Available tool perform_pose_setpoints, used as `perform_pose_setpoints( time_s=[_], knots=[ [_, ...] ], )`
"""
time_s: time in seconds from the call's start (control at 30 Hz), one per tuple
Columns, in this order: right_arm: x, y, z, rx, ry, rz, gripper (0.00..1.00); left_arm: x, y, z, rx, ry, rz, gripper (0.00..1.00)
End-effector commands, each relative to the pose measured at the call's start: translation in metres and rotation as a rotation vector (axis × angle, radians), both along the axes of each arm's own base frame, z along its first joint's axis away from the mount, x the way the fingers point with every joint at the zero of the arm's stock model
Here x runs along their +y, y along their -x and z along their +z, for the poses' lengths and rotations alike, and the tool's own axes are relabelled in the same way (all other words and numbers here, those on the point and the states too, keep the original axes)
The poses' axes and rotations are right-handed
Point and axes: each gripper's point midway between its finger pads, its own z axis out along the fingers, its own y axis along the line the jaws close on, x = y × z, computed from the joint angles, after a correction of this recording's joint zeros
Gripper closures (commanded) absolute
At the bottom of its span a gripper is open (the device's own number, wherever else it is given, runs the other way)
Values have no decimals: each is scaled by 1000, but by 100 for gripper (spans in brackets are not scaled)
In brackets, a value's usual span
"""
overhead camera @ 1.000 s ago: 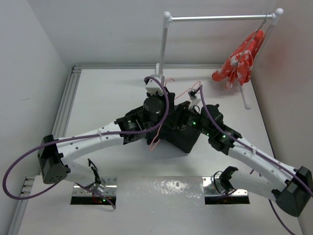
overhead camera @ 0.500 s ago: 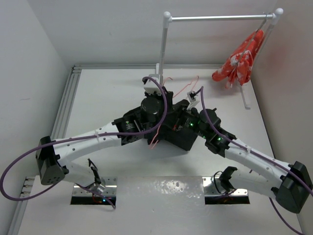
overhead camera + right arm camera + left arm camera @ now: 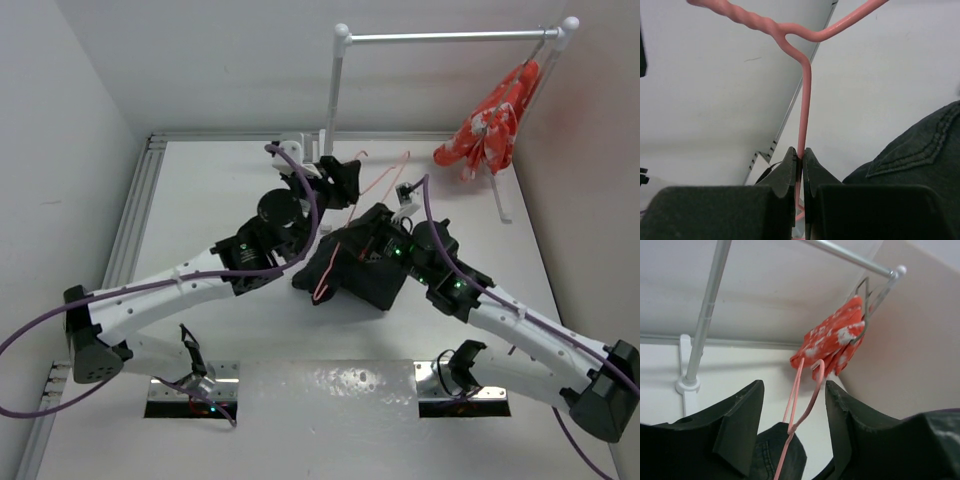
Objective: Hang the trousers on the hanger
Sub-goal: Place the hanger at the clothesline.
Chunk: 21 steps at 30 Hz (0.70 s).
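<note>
The trousers (image 3: 360,268) hang bunched on the hanger, soft and heavy. They will likely sag, so grasp the waistband. The hanger (image 3: 804,100), thin and springy, is pinched by its wire in your right gripper (image 3: 800,159). Your left gripper (image 3: 794,390) gapes around the wire, holding nothing.

Matt black denim-like cloth trousers (image 3: 920,160) with raised stitching, smooth pink coated-wire hanger (image 3: 803,110), shiny metal rail (image 3: 450,37), matt white table (image 3: 220,190), orange-red cloth bundle (image 3: 490,125), matt black plastic left fingers (image 3: 740,425), rough-edged

1 trousers (image 3: 365,285), 1 pink hanger (image 3: 803,110)
</note>
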Motion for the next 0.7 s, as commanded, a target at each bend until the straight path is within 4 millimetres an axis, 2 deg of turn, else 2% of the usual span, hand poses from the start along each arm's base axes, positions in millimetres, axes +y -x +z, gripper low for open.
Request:
perform_pose_setpoints(
  time_s=[0.0, 0.1, 0.13, 0.23, 0.27, 0.3, 0.33, 0.37, 0.4, 0.43, 0.47, 0.5, 0.53, 0.63, 0.67],
  knots=[
    [-4, -14, 84, -194, -89, -56, 100, 27, 13, 61, -108, 106, 9, 50],
    [-4, -26, 92, -206, -76, -75, 100, 43, 23, 78, -133, 118, 1, 47],
    [-4, -29, 102, -220, -82, -77, 100, 47, 25, 77, -127, 114, 5, 47],
    [-7, -42, 112, -234, -73, -90, 100, 61, 32, 72, -121, 132, 8, 47],
    [-10, -47, 130, -257, -91, -102, 100, 62, 33, 60, -99, 122, 5, 47],
    [-20, -59, 139, -266, -92, -131, 100, 71, 38, 60, -95, 138, 9, 47],
    [-17, -71, 131, -236, -65, -121, 100, 76, 39, 53, -79, 141, 14, 47],
    [-29, -85, 154, -260, -84, -151, 100, 82, 44, 39, -54, 151, 10, 47],
    [-26, -98, 141, -214, -49, -133, 100, 85, 46, 31, -43, 158, 8, 47],
    [-28, -106, 144, -209, -41, -140, 100, 87, 48, 22, -31, 165, 5, 47],
    [-30, -112, 159, -228, -44, -146, 100, 92, 51, 8, -12, 166, 3, 48],
    [-37, -122, 159, -219, -35, -162, 100, 94, 52, 0, 2, 165, 4, 48],
    [-35, -132, 159, -206, -24, -154, 100, 96, 52, -19, 38, 152, 12, 48],
    [-41, -157, 156, -170, -15, -166, 100, 105, 58, -33, 51, 155, 8, 49],
    [-50, -168, 154, -159, -13, -192, 100, 106, 59, -36, 60, 148, 11, 49]
  ],
)
